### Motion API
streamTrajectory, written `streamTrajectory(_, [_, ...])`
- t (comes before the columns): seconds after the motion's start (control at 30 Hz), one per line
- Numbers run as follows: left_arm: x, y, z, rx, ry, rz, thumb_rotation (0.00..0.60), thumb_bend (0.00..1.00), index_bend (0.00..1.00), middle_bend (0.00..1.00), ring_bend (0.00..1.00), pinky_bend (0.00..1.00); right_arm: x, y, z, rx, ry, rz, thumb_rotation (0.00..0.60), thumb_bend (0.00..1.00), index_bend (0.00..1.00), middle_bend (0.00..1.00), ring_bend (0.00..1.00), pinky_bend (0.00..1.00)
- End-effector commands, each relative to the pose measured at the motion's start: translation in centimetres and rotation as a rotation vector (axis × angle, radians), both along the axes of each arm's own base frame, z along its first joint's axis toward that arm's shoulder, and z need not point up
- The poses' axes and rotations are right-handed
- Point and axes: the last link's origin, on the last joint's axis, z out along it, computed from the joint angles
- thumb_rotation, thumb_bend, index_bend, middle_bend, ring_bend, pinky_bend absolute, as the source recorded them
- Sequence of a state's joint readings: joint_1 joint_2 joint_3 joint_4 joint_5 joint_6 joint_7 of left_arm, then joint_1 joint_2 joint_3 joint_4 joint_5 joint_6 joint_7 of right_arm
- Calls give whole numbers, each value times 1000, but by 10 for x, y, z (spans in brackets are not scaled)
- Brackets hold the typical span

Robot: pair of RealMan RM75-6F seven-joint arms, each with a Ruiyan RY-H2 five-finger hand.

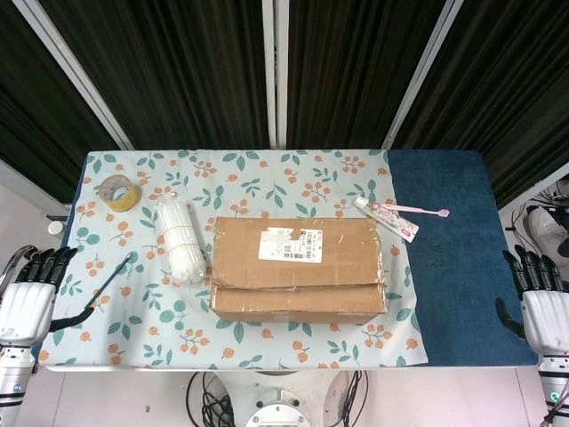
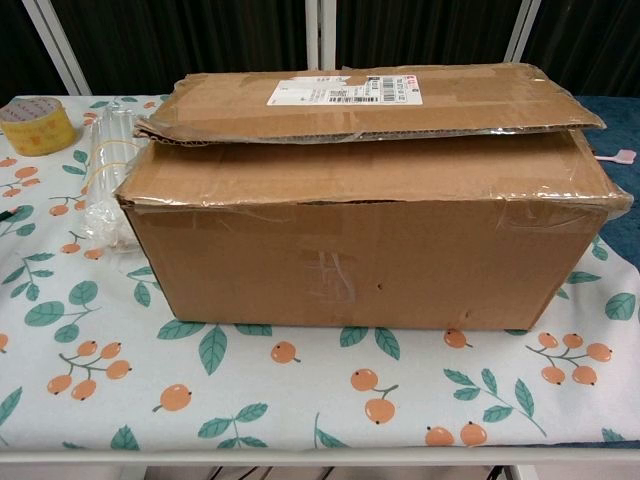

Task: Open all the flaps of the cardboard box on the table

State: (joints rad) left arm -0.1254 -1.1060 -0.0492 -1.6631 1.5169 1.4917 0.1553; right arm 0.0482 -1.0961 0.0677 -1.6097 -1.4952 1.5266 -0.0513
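Robot hands seemingly open, empty, cardboard box untouched

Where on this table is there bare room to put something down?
The blue strip right of the cardboard box is bare, as is the floral cloth in front. Left is crowded: tape roll, bundle of white sticks.

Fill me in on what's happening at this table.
Nothing is being handled yet. A brown cardboard box sits mid-table on the floral tablecloth, its two long top flaps folded down, the far one with the white shipping label overlapping the near one. The robot's left hand and right hand hang open beyond the table's side edges, touching nothing. A yellow tape roll, a bundle of clear tubes and a pink toothbrush beside a toothpaste tube lie around the box.
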Motion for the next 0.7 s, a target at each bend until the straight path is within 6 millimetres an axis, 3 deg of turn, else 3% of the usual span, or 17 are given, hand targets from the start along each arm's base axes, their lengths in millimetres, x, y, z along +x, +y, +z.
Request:
streamTrajectory(0.03, [0, 2, 0, -3, 0, -3, 486, 72, 107, 124, 104, 216, 0, 1, 2, -8, 0, -2, 600, 332, 0, 0, 0, 0])
streamTrajectory(0.4, [11, 2, 0, -20, -17, -38, 488, 54, 107, 124, 104, 216, -1, 4, 8, -35, 0, -13, 600, 332, 0, 0, 0, 0])
streamTrajectory(0.7, [29, 7, -5, -63, -57, -84, 490, 34, 108, 124, 104, 216, -22, 2, 3, -18, 15, -95, 600, 333, 0, 0, 0, 0])
